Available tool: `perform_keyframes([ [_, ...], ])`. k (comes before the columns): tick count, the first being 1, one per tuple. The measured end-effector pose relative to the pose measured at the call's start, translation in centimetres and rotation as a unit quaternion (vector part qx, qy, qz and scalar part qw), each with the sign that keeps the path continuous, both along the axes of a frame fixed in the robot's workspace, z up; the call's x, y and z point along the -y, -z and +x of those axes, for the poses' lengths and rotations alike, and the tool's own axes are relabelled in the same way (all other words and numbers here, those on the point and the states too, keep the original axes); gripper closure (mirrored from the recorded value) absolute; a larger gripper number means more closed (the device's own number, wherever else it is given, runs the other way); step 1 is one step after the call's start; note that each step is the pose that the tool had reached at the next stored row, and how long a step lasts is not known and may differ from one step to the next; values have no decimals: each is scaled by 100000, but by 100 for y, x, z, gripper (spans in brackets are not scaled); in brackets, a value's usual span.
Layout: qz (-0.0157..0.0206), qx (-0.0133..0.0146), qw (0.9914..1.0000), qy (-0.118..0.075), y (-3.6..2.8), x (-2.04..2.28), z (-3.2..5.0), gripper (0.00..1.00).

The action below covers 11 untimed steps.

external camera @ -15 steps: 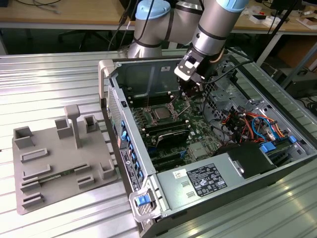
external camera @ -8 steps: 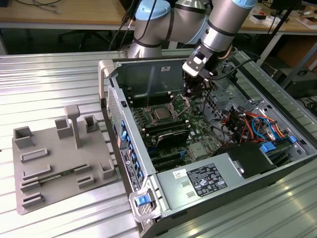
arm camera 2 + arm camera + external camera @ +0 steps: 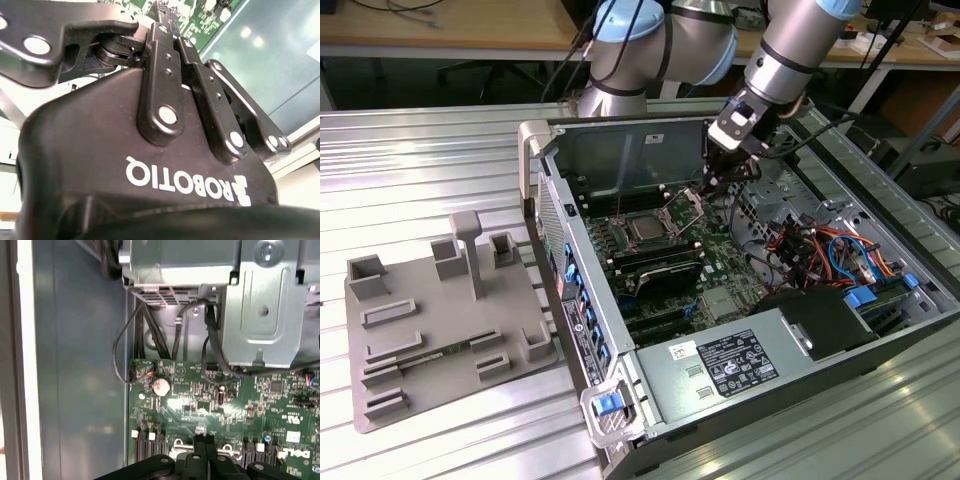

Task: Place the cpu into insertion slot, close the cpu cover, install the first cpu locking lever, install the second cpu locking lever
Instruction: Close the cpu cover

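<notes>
Inside the open computer case (image 3: 620, 150), the cpu (image 3: 646, 228) lies in the insertion slot (image 3: 628, 232). Beside it the cpu cover (image 3: 686, 207) stands raised, with the gripper (image 3: 708, 183) just above, fingers closed together and nothing visibly held.

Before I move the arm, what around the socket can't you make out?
Whether the pincer touches the cpu cover: too small in the exterior view.
Whether the cpu is fully seated: too small in the exterior view.
The cpu in both wrist views: hidden behind the pincer's own body or cut off by the picture edge.
</notes>
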State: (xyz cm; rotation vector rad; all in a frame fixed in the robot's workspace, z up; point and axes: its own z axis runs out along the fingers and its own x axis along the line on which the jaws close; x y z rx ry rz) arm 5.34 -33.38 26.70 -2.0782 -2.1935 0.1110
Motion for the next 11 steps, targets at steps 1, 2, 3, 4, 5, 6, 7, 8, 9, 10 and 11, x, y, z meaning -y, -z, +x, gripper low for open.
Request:
perform_keyframes([
  [1, 3, -551, 99998, 6, 3, 0, 54, 89],
  [2, 19, -1174, 99993, 0, 13, 0, 117, 89],
  [3, 30, -1572, 99988, 0, 30, 0, 152, 89],
  [4, 23, -1822, 99983, -5, 47, 0, 172, 89],
  [5, 27, -1940, 99981, 2, 62, 0, 180, 89],
  [6, 26, -2037, 99979, 2, 78, 0, 187, 89],
  [7, 23, -2104, 99978, 2, 94, 0, 190, 89],
  [8, 23, -2153, 99977, 1, 114, 0, 191, 89],
  [9, 30, -2173, 99976, 10, 143, 0, 191, 89],
  [10, 26, -2177, 99976, 7, 161, 0, 189, 89],
  [11, 20, -2179, 99976, 3, 175, 0, 187, 89],
])
